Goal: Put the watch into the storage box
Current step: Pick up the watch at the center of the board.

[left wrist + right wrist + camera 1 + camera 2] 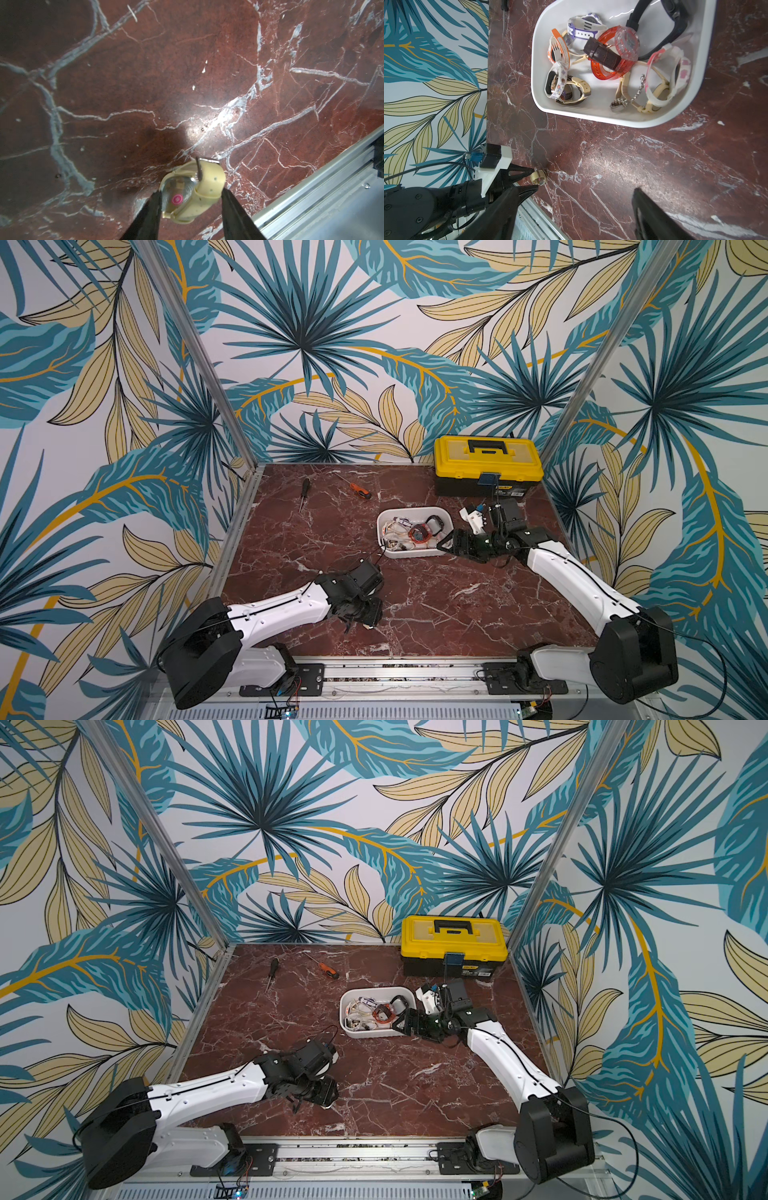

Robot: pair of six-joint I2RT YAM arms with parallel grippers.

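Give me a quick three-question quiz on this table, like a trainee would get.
1. True or false: the yellow toolbox stands open.
2. Where is the cream watch? A: in the white storage box. B: on the table, between the left gripper's fingers. C: on the toolbox.
3. Name the handle colour of the screwdriver nearer the toolbox.
Key: 1 false, its lid is down; 2 B; 3 orange.
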